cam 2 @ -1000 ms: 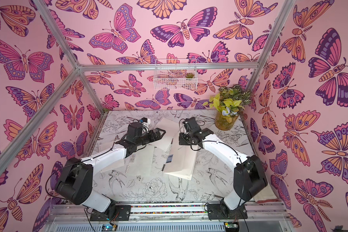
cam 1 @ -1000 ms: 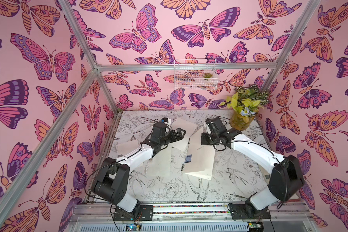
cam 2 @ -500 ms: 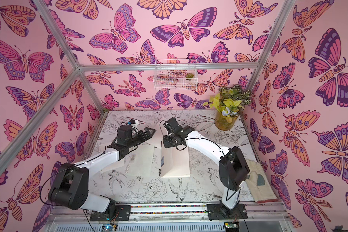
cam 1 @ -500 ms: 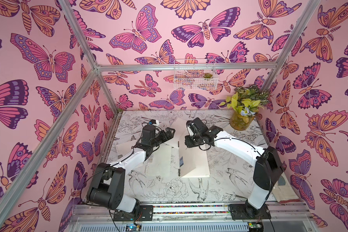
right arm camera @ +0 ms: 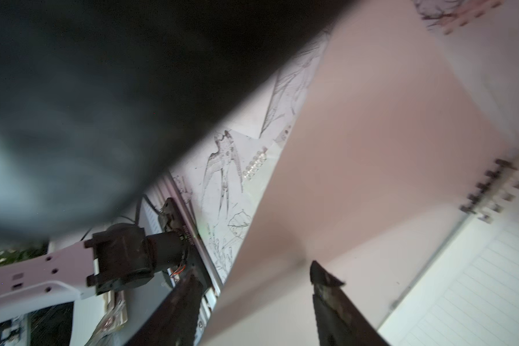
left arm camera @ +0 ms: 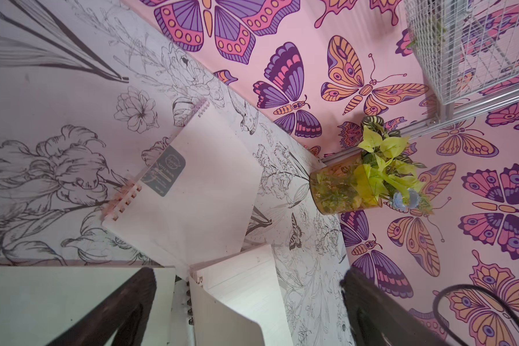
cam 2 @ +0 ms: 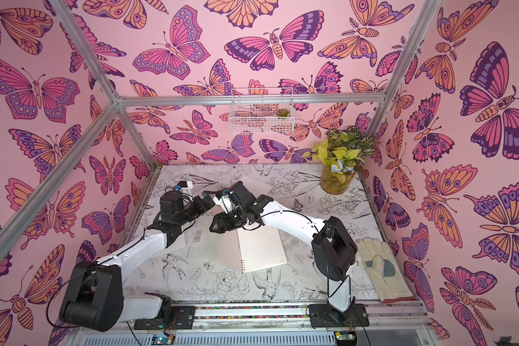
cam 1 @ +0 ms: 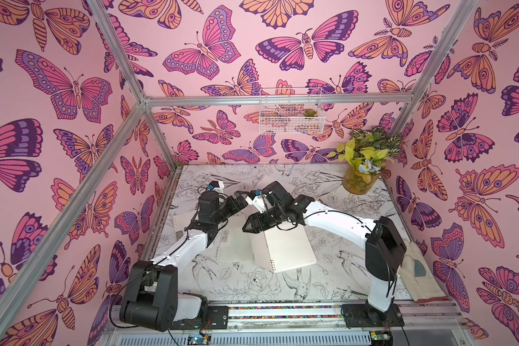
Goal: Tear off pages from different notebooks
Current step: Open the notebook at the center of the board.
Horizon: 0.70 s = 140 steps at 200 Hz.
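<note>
Right tool (cam 1: 248, 229) is being held well above the open notebook (cam 1: 289, 250) in the middle of the surface (left arm camera: 57, 90), its jaws standing apart and gripping nothing. By that, a cream page (right arm camera: 372, 155) is judged as being let go rather than pulled. Left tool (cam 1: 242, 198) is being kept fully spread and empty just beside it, probably in readiness to pin a notebook down. In the right wrist view the page is being shown curling up beside the black coils (right arm camera: 489, 191), but blurred; whether it is torn free cannot be told. Only in the left wrist view is a grey-labelled notebook (left arm camera: 198, 191) being shown plainly, lying farther back near the potted plant (left arm camera: 372, 179).
</note>
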Each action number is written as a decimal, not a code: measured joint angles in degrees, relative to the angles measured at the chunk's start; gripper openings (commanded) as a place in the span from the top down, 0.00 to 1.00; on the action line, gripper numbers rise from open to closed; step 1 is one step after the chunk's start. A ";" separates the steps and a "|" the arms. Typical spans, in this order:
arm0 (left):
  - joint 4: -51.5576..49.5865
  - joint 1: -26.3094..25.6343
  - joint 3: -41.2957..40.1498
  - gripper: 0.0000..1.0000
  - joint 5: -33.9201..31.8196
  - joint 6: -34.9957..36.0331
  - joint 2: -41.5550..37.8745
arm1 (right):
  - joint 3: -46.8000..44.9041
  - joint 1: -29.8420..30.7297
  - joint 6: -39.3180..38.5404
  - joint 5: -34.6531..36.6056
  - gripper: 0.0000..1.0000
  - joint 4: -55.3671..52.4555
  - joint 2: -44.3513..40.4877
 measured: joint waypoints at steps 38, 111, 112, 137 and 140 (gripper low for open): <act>3.58 -0.09 -1.81 0.04 2.16 -1.99 3.39 | -3.69 0.07 -1.29 -7.89 0.01 5.44 -2.84; 6.08 -0.09 -4.74 0.18 2.95 -3.61 4.07 | -29.59 -20.76 0.37 -1.60 0.01 14.05 -17.25; 6.12 -0.09 -4.74 0.18 2.95 -3.63 4.11 | -29.70 -20.98 0.31 -1.14 0.01 13.90 -17.18; 7.02 -0.09 -4.68 0.23 3.23 -3.91 5.99 | -30.60 -23.47 -1.18 8.87 0.06 8.98 -13.16; 7.08 -0.07 -4.63 0.24 3.23 -4.02 6.34 | -30.60 -23.45 -1.33 9.31 0.07 8.74 -12.55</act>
